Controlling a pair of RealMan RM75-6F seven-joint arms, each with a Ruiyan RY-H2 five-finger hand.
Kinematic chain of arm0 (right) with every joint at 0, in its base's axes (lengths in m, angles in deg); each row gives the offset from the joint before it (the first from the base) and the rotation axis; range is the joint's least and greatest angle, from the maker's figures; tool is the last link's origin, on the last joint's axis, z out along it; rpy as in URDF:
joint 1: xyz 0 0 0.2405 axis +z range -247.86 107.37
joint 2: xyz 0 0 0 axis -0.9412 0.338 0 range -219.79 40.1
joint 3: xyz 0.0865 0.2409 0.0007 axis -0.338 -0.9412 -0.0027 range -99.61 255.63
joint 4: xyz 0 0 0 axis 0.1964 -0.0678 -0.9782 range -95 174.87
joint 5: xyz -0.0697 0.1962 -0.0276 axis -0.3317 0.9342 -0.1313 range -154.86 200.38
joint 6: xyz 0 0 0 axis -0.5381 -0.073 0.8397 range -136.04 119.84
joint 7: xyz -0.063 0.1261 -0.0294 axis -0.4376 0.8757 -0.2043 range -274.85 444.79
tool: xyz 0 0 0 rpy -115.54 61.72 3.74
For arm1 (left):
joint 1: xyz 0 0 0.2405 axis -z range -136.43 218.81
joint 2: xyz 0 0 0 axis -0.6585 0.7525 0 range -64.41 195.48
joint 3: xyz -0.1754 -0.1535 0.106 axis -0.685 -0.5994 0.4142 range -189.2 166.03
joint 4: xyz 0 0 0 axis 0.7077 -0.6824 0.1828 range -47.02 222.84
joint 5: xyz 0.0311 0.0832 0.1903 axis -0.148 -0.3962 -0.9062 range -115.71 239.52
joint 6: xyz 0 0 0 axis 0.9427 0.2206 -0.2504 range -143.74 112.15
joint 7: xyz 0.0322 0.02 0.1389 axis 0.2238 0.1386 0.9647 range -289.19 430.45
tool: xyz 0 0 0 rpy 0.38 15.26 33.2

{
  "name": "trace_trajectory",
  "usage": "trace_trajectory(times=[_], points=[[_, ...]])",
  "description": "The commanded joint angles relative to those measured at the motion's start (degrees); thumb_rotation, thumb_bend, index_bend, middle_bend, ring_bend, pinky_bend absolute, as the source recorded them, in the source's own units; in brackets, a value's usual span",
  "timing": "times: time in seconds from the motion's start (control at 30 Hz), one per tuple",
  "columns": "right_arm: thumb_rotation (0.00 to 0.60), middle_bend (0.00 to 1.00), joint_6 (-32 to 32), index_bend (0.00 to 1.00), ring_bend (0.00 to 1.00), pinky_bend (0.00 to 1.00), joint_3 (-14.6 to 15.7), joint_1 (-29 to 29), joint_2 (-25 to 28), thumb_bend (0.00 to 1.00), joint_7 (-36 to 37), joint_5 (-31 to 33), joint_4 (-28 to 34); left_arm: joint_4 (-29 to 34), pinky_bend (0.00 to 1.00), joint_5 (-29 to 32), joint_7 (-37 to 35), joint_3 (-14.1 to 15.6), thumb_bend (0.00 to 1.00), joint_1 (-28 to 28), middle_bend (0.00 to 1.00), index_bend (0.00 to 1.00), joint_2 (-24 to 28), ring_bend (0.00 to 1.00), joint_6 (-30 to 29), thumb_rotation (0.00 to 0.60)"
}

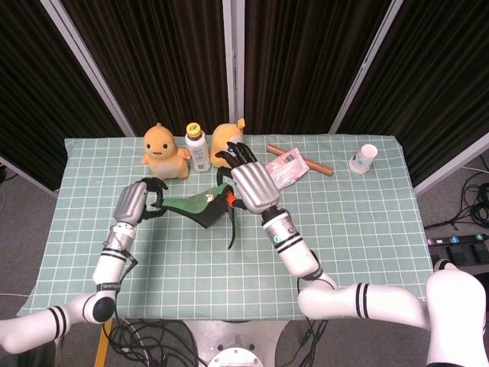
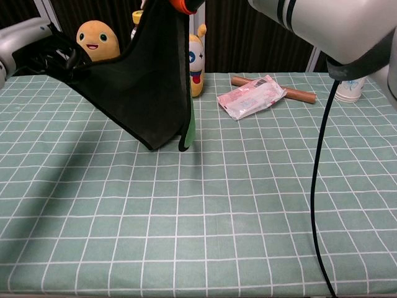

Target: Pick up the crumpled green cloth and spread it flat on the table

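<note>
Green cloth [image 1: 200,209] hung stretched above the table [image 1: 359,229], toward its far-left part. Your left hand [image 1: 131,202] and right hand [image 1: 252,187] each gripped a corner. Risk: pulling wider could slip one grip, and it'd drop crumpled.

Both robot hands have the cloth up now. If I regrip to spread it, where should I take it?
Probably the hanging lowest corner of the cloth. It droops free above the table, clear of the left robot hand and right robot hand. Come from the front, the robot's side; the toys sit behind.
</note>
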Motion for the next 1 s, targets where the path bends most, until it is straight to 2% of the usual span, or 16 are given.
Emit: trace_trajectory(times=[0.03, 0.27, 0.33, 0.43, 0.53, 0.67, 1.0], points=[[0.6, 0.18, -4.55, 0.65, 0.0, 0.04, -0.05, -0.33, 2.11, 0.37, 6.79, -2.73, -5.28, -2.99, 0.33, 1.02, 1.65, -2.12, 0.42, 1.46, 0.5, 0.85, -0.32, 0.34, -1.43, 0.6], [0.599, 0.19, -8.25, 0.65, 0.0, 0.02, -1.03, 0.4, 2.5, 0.36, 19.76, -8.01, -14.58, -10.81, 0.33, 3.4, 1.56, -7.16, 0.42, 4.45, 0.5, 0.85, -2.79, 0.34, -4.23, 0.6], [0.599, 0.2, -8.47, 0.65, 0.0, 0.01, -0.91, 0.74, 2.43, 0.36, 23.16, -10.43, -16.92, -12.53, 0.33, 3.32, 1.7, -7.91, 0.42, 5.19, 0.5, 0.85, -3.5, 0.34, -5.27, 0.6], [0.6, 0.2, -9.33, 0.65, 0.0, 0.0, 0.38, 0.98, 2.36, 0.36, 27.73, -13.67, -20.23, -14.35, 0.33, 2.08, 2.12, -7.42, 0.42, 5.56, 0.5, 0.84, -4.29, 0.34, -6.89, 0.6], [0.6, 0.2, -9.98, 0.65, 0.0, 0.0, 2.21, 0.69, 1.92, 0.36, 31.38, -15.84, -22.72, -14.28, 0.33, 0.28, 1.92, -5.5, 0.42, 4.5, 0.5, 0.84, -4.48, 0.34, -8.35, 0.6], [0.6, 0.21, -10.69, 0.66, 0.0, 0.0, 5.9, -0.24, 2.13, 0.36, 37.04, -20.25, -24.08, -11.57, 0.33, -2.86, 2.38, -1.07, 0.41, 1.89, 0.5, 0.84, -3.49, 0.34, -9.61, 0.6], [0.6, 0.22, -8.33, 0.66, 0.0, 0.0, 15.63, -3.88, 3.84, 0.37, 49.82, -31.07, -23.15, -2.77, 0.33, -10.0, 4.73, 8.87, 0.41, -3.56, 0.5, 0.84, -0.83, 0.34, -11.47, 0.6]])
